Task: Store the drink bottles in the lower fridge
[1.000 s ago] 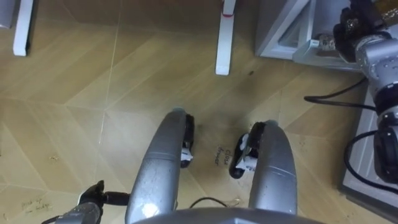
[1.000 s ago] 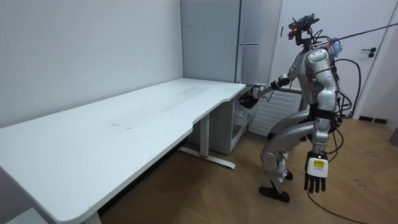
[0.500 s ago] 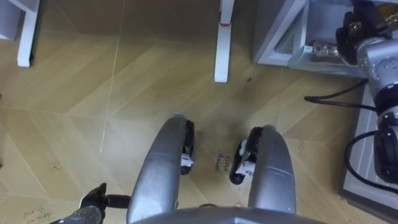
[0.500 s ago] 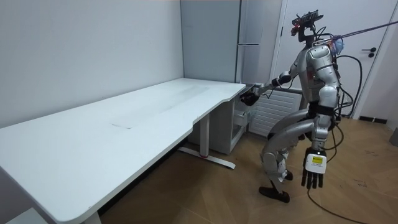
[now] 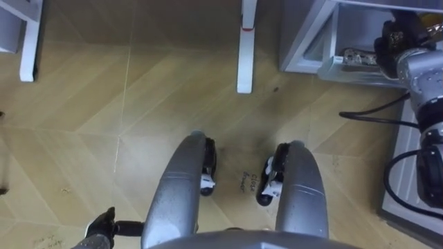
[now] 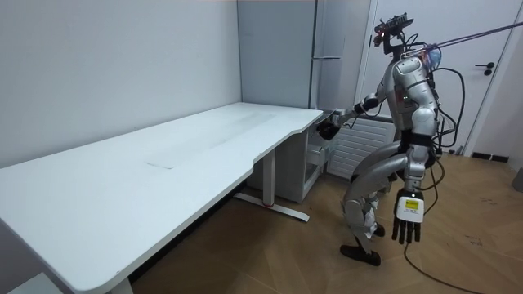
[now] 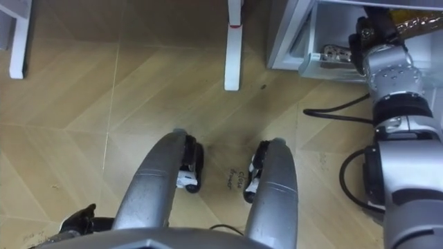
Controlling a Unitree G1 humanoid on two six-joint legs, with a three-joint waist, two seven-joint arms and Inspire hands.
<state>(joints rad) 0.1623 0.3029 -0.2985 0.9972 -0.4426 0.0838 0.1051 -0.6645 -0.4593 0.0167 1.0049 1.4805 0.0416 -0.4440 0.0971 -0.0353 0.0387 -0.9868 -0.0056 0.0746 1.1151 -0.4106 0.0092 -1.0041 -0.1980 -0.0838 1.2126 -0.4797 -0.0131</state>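
I stand with bent knees on the wood floor, beside the end of the white desk and in front of the tall grey fridge. The fridge's lower compartment is open at the upper right of the eye views. My right hand reaches forward to that opening, and its fingers are hidden in a dark clump. A small shiny thing lies on the compartment's edge beside the hand; I cannot tell what it is. My left hand hangs by my side with straight fingers and holds nothing. It also shows low in the left eye view.
A white desk leg stands on the floor ahead, with another at the far left. Bare wood floor lies between them. A white slatted panel stands next to the fridge.
My upper body has straightened a little and the eye views have shifted with it. The left hand has swung slightly toward the room view's left. The right hand stays at the compartment.
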